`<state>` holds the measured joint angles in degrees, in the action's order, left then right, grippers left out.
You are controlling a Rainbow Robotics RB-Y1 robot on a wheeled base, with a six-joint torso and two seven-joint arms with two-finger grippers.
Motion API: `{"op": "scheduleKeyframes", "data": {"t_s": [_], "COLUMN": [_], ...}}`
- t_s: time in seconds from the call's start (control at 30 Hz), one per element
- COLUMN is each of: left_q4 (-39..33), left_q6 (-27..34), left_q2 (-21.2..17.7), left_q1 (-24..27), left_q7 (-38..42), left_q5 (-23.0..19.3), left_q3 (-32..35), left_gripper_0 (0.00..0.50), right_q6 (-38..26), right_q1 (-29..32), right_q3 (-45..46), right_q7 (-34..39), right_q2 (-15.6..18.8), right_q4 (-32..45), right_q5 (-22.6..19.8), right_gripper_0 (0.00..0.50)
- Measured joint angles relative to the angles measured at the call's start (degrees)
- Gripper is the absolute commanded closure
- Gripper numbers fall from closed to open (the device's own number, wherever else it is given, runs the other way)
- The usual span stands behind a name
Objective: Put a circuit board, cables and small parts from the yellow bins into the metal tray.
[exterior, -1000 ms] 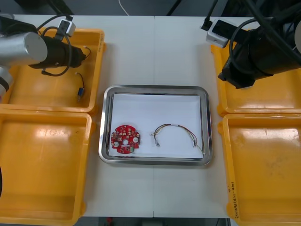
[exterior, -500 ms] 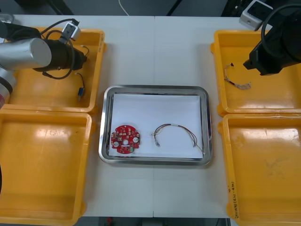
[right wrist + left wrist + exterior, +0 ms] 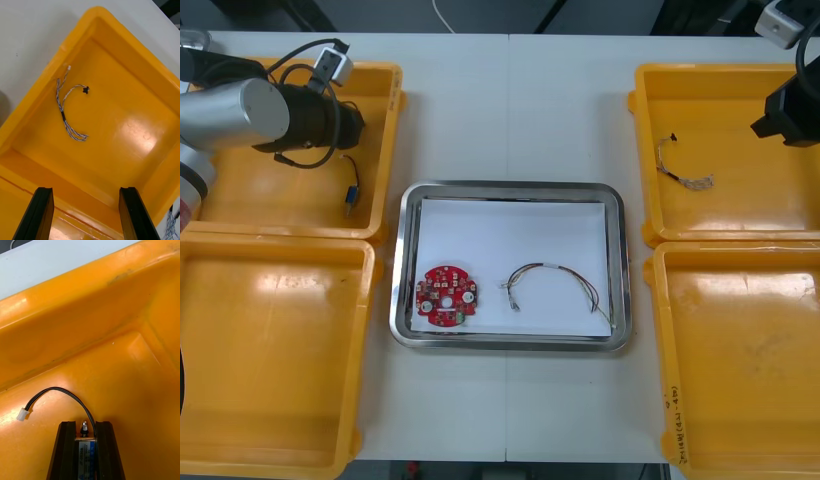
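Left gripper: the left gripper (image 3: 85, 424) is closed on the blue-labelled end of a black cable (image 3: 56, 388), which is clamped between the two fingers. Whether the piece is raised off the bin floor cannot be told.
Black cable: it is seen arching out from between the fingers to a white plug that lies on the bin floor, near the bin's wall.
Left arm: the left arm (image 3: 280, 112) is stretched over the far left bin (image 3: 270, 195).
Second black cable: a second black cable (image 3: 352, 196) with a blue end is laid in the same bin, just beside the wall toward the tray.
Right gripper: the right gripper (image 3: 85, 193) is held open, with nothing between its fingers, above the far right bin (image 3: 730, 120).
Right arm: the right arm (image 3: 790, 115) is seen at that bin's outer side.
Blue and white cable: the twisted blue and white cable (image 3: 62, 111) is left on the far right bin's floor, near the wall on the tray side and well apart from the fingers.
Metal tray: the metal tray (image 3: 508, 186), white inside, is set on the tabletop (image 3: 510, 100) between the bins.
Circuit board: the red circuit board (image 3: 446, 296) is laid flat in the tray's near left part.
Thin cable: a curved thin cable (image 3: 555, 270) is laid in the tray beside the board, not touching it.
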<state>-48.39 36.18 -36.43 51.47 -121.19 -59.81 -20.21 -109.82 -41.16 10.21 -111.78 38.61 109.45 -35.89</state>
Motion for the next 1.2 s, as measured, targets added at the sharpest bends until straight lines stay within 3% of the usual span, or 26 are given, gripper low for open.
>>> {"op": "scheduleKeyframes", "data": {"t_s": [0.23,0.6,0.87,1.0,1.2], "left_q4": [0.0,-0.7,-4.0,-11.9,-23.9], "left_q6": [4.7,16.7,26.9,30.2,35.3], "left_q2": [-0.3,-3.0,-5.0,-5.8,-6.2], "left_q1": [0.5,0.5,0.1,-2.1,-5.7], "left_q7": [0.0,0.0,0.0,0.1,6.8], "left_q5": [-1.9,-1.3,5.6,10.7,13.9], "left_q3": [0.7,7.3,14.0,15.1,15.1], "left_gripper_0": [0.5,0.5,0.5,0.5,0.5], "right_q6": [0.0,0.0,0.0,0.0,0.0], "right_q1": [0.0,0.0,0.0,-0.2,-2.3], "right_q3": [0.9,0.9,1.0,1.1,1.1], "right_q7": [0.0,0.0,0.0,0.0,-0.1], "right_q2": [0.4,0.5,0.5,0.5,0.6], "right_q4": [-0.7,-1.3,-7.4,-11.0,-17.9], "right_q5": [2.9,2.6,1.0,0.8,0.4], "right_gripper_0": [0.0,0.0,0.0,0.0,0.0]}}
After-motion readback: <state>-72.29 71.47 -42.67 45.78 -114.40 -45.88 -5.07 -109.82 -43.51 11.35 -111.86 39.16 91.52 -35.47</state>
